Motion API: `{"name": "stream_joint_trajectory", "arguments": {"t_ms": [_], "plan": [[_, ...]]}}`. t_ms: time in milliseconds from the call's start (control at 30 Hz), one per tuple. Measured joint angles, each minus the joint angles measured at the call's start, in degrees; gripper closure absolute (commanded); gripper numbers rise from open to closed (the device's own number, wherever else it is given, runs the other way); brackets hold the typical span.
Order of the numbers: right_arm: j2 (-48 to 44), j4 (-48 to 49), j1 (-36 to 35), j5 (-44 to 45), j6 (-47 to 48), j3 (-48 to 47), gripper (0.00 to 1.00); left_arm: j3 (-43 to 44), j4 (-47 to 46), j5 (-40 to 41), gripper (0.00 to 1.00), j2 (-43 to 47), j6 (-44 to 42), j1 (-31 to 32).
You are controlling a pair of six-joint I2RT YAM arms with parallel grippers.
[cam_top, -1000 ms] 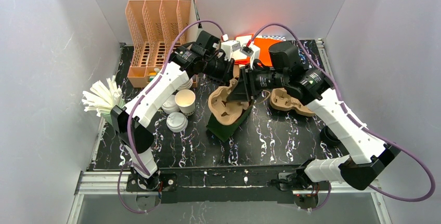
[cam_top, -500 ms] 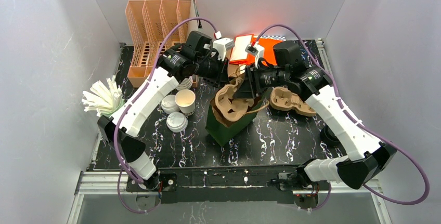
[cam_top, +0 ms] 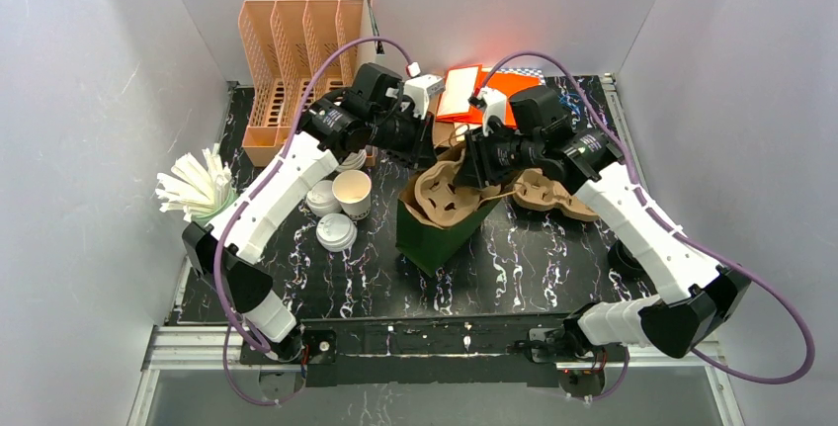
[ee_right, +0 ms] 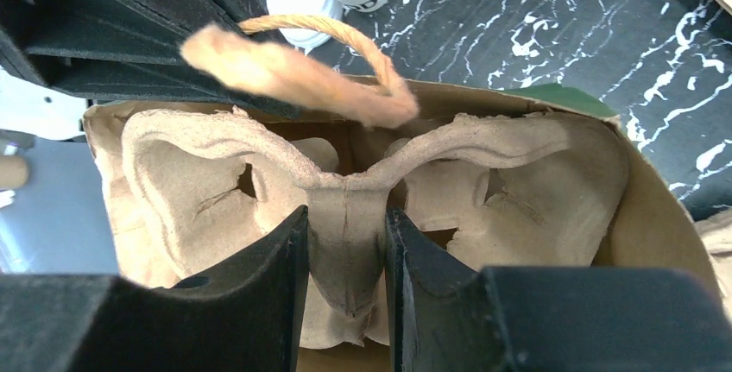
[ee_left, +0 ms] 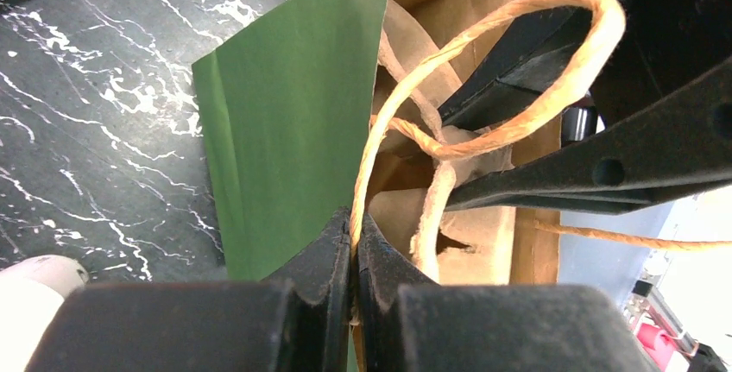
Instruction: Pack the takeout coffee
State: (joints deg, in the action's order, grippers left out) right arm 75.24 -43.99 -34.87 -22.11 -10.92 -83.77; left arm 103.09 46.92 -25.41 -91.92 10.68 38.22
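Observation:
The takeout coffee cup (cam_top: 352, 192), white, open and upright, stands on the table left of a green paper bag (cam_top: 435, 233). A brown pulp cup carrier (cam_top: 445, 194) sits partly inside the bag's mouth. My left gripper (cam_top: 420, 154) is shut on the bag's twine handle (ee_left: 483, 53) at the bag's rim, seen pinched in the left wrist view (ee_left: 354, 234). My right gripper (cam_top: 466, 171) is shut on the carrier's middle ridge (ee_right: 345, 217), with the carrier's two pockets either side inside the bag (ee_right: 665, 217).
An orange slotted organizer (cam_top: 296, 60) stands at the back left. White straws (cam_top: 193, 189) lie at the left edge. Loose white lids (cam_top: 331, 233) lie beside the cup. A second pulp carrier (cam_top: 553, 197) lies right of the bag. Orange packets (cam_top: 494, 90) lie behind it.
The bag has gone from tilted to nearly upright. The carrier has sunk further into its mouth with my right gripper. My left gripper has barely moved.

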Motion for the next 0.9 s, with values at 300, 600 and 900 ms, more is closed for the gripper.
{"name": "stream_joint_trajectory", "arguments": {"t_ms": [300,600,900], "plan": [[-3.7,-1.3,-6.1,13.7,0.6,3.1,0.63,-8.0,-9.1,-3.7,1.0,1.6,6.5,0.0],[-9.1,-0.9,-10.5,23.3,0.7,10.7,0.63,-9.8,-12.7,-3.3,1.0,1.7,11.5,0.1],[-5.2,0.9,-13.7,29.7,2.6,12.4,0.64,-9.7,-13.2,1.3,1.0,1.5,12.2,0.3]]}}
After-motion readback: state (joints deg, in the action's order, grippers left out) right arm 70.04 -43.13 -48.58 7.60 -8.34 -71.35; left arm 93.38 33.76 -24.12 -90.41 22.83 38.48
